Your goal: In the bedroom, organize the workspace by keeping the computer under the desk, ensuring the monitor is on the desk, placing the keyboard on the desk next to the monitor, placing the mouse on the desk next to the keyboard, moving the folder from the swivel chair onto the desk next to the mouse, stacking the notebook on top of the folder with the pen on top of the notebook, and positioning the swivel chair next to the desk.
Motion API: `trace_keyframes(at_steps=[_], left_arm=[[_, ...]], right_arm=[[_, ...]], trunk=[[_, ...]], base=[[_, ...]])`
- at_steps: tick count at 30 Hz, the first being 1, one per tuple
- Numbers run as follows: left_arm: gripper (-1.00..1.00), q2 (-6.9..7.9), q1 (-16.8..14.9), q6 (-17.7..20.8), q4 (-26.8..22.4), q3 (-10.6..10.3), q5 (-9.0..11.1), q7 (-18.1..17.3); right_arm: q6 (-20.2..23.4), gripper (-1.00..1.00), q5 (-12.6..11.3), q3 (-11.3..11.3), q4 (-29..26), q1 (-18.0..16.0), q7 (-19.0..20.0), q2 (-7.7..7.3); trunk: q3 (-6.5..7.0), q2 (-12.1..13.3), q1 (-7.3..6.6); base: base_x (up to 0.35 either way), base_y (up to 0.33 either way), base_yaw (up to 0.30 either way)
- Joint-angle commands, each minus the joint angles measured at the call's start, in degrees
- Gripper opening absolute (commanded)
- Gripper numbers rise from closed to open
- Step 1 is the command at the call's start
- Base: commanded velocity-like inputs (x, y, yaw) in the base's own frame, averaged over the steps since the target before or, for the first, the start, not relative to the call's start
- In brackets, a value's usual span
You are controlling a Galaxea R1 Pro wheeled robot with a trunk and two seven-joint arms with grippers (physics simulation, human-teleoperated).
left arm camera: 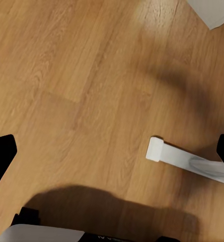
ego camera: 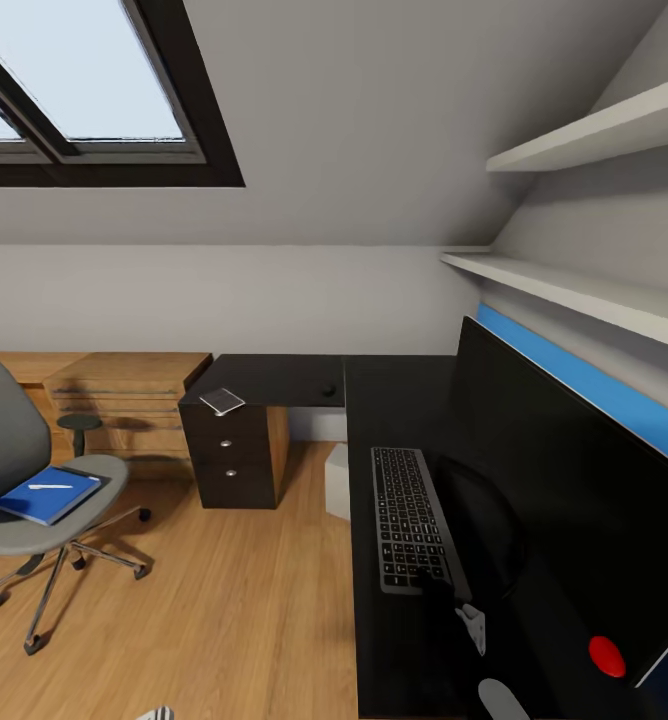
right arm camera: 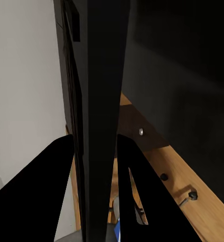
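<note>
Clamped the monitor [ego camera: 564, 480] by its thin panel with the right fingers [right arm camera: 46, 191], along the table's [ego camera: 394, 400] right edge, keyboard [ego camera: 409, 520] just in front. Kept the left fingers [left arm camera: 1, 151] released over bare floor. Judged the monitor step in hand; needed next a steady release, then the mouse [ego camera: 327, 390] from the far edge.

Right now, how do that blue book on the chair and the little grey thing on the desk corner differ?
The folder is bright blue; the notebook is pale grey. The folder lies on the swivel chair seat, while the notebook rests on the desk above the drawers. The folder carries a pen; the notebook carries nothing. Both are flat rectangles lying face up.
</note>
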Motion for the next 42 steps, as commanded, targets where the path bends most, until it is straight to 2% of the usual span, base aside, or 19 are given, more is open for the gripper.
trace_keyframes(at_steps=[1, 6, 11, 42], left_arm=[[1.0, -0.06, -0.01, 0.49, -0.13, 0.17, 0.46, -0.19], [1.0, -0.06, -0.01, 0.49, -0.13, 0.15, 0.44, -0.19], [1.0, -0.06, -0.01, 0.49, -0.12, 0.15, 0.43, -0.17], [1.0, 0.02, -0.01, 0.5, -0.11, 0.24, 0.52, -0.47]], right_arm=[[-0.5, -1.0, -0.59, 0.27, -0.02, -0.06, 0.14, -0.08], [-0.5, -1.0, -0.59, 0.27, -0.02, -0.06, 0.14, -0.08], [-0.5, -1.0, -0.59, 0.27, -0.04, -0.06, 0.14, -0.08], [-0.42, -1.0, -0.59, 0.27, -0.02, -0.06, 0.02, -0.08]], trunk=[[-0.06, -0.05, 0.01], [-0.06, -0.05, 0.01], [-0.96, -2.06, 1.11], [-0.96, -2.06, 1.11]], base=[[0.001, 0.0, 0.0], [0.0, 0.0, 0.0], [0.0, 0.0, 0.0], [0.0, 0.0, 0.0]])
